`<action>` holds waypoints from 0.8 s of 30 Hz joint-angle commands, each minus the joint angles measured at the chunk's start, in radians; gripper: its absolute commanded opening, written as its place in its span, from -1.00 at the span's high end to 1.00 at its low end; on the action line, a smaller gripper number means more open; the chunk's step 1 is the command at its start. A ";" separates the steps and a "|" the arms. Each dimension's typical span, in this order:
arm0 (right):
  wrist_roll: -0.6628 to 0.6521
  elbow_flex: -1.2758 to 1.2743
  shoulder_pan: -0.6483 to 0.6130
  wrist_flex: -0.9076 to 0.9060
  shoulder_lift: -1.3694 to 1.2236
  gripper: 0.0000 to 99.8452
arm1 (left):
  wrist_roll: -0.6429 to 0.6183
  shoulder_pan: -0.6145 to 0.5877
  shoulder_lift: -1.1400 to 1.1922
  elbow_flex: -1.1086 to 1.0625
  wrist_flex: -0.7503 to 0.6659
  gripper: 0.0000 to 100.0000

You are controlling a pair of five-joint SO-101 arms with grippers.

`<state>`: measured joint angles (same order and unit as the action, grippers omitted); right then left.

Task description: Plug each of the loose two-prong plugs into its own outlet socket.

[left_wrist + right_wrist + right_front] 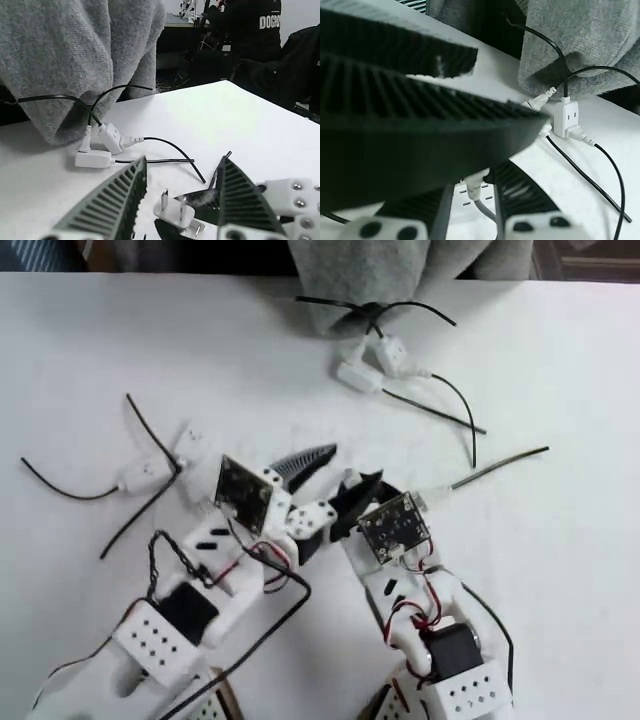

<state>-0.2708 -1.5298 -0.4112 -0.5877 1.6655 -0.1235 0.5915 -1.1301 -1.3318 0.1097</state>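
A white two-prong plug (pixel 172 210) with a grey cable (pixel 500 465) sits mid-table, prongs up, between the black fingers of my right gripper (pixel 475 187), which is shut on it. My left gripper (pixel 180 200) stands open around the same plug (pixel 350 480), one grey-green finger (pixel 115 200) on each side. At the back, a white outlet socket (pixel 566 117) and another white plug (pixel 92 159) lie close together with black cables. A third white plug (pixel 150 470) lies at the left of the table.
A grey cloth (pixel 400 265) hangs over the table's far edge, just behind the back socket (pixel 392 352) and its cables. Black cable loops (pixel 450 405) trail to the right of it. The right part of the table is bare white surface but for a cable by my right gripper.
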 commanded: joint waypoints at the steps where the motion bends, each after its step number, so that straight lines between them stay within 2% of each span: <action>1: 0.009 0.087 0.001 -0.059 0.013 0.96 | 0.011 0.013 -0.030 0.002 -0.021 0.62; 4: 0.011 0.137 0.001 -0.119 0.013 0.96 | 0.011 0.012 -0.021 0.000 -0.028 0.70; 10: 0.011 0.207 -0.008 -0.200 0.013 0.96 | 0.014 0.012 0.047 0.006 -0.031 0.71; 15: 0.011 0.255 -0.008 -0.245 0.015 0.96 | 0.014 0.008 0.143 0.002 -0.129 0.71; 20: 0.011 0.298 -0.008 -0.289 0.015 0.96 | 0.012 -0.059 0.211 0.006 -0.212 0.71; 24: 0.003 0.333 -0.008 -0.321 0.015 0.96 | 0.012 -0.077 0.217 0.006 -0.227 0.71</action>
<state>-0.2677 -1.2904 -0.4081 -0.8915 1.6625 -0.1189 0.5531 -0.9291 -1.3380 -0.1005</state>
